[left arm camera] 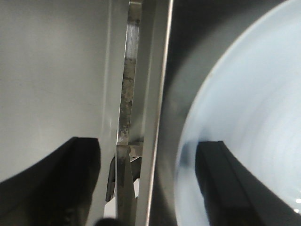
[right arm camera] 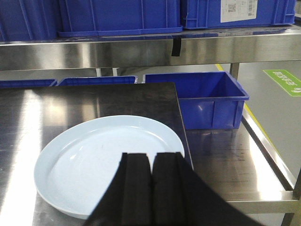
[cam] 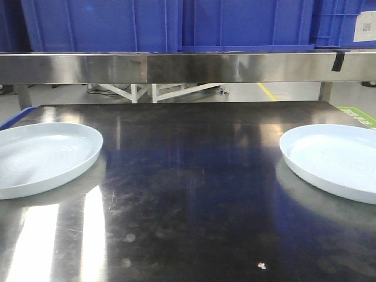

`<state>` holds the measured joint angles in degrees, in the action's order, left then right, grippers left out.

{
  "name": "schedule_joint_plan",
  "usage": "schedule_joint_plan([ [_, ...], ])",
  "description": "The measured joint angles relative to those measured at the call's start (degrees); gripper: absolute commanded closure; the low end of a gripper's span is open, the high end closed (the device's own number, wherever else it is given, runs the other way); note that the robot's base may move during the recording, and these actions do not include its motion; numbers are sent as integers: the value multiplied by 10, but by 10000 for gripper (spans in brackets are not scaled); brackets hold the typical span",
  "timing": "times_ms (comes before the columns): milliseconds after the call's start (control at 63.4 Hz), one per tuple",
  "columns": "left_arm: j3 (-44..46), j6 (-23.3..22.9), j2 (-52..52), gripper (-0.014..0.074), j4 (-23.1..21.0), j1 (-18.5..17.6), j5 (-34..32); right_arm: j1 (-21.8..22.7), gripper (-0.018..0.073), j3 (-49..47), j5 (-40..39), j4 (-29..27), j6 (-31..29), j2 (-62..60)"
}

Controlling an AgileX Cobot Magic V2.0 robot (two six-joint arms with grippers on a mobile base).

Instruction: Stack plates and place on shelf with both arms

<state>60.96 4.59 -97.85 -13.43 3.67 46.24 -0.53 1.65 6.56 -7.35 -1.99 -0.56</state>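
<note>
Scuffed steel tabletop (cam: 188,200), glossy round plates (cam: 41,155)

Left plate (cam: 44,155) and right plate (cam: 335,158): plain pale bluish-white, uniform throughout. Counter (cam: 188,194): dark glossy grey steel with bright white glare streaks; shelf (cam: 188,67): brushed silver; crates (cam: 176,23): saturated blue. Right tool (right arm camera: 151,162): matte black.
</note>
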Motion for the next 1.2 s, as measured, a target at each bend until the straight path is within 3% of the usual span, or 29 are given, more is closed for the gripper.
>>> schedule_joint_plan([
  [284, 4, 0, -4, 520, -31, 0, -1, 0, 503, 0, 0, 0, 0, 0],
  [710, 12, 0, -1, 510, -39, 0, 2, 0, 503, 0, 0, 0, 0, 0],
  [978, 71, 0, 65, 510, -49, 0, 49, 0, 503, 0, 0, 0, 0, 0],
  [1104, 100, 0, 105, 510, -59, -22, 89, 0, 503, 0, 0, 0, 0, 0],
  [1199, 111, 0, 127, 510, -68, -63, 113, 0, 503, 0, 0, 0, 0, 0],
])
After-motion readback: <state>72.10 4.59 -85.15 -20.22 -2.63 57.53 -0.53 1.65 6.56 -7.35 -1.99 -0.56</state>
